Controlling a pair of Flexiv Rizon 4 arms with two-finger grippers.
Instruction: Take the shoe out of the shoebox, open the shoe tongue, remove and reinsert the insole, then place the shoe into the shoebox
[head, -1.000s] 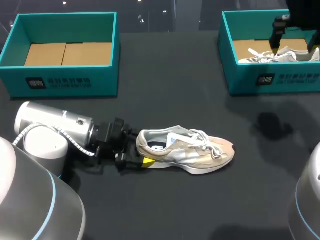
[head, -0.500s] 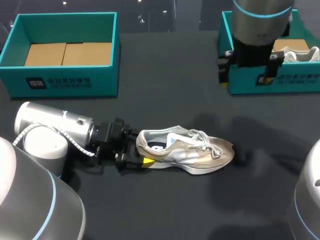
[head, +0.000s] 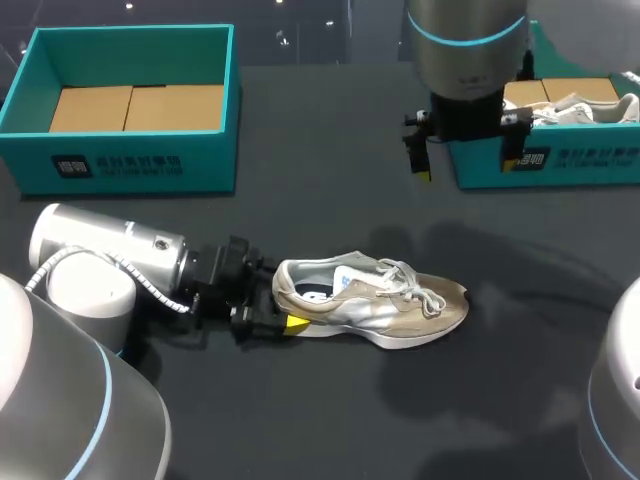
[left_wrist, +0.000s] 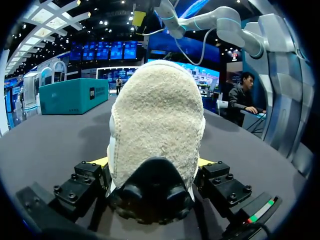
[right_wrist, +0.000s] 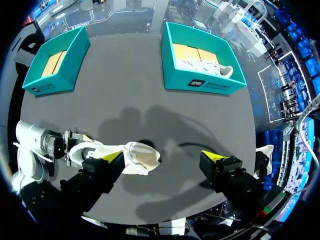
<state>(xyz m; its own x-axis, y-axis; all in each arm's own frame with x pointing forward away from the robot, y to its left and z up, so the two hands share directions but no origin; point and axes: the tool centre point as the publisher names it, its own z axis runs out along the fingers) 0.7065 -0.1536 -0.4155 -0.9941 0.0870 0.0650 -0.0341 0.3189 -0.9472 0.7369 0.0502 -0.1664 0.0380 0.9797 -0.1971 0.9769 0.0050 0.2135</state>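
1. Head view. Beige-and-silver mesh running shoe (head: 370, 305) with white laces on dark table (head: 330, 200); long axis pointing straight away from left pincer (head: 281, 302), toe farthest. Left pincer clamped on heel (head: 287, 288). Empty, spread wide: right pincer (head: 465, 158), well apart from shoe, beside teal cardboard shoebox (head: 545, 165).
2. Left wrist view. Heel between both fingers, touched from two sides.
3. Right wrist view. Shoe below, under one finger, lengthwise along line joining tips; free right arm judged the one for the next step.

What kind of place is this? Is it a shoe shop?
Likely a robot work station, not a shop: my left arm and right arm are at a dark table holding one shoe and two teal shoeboxes.
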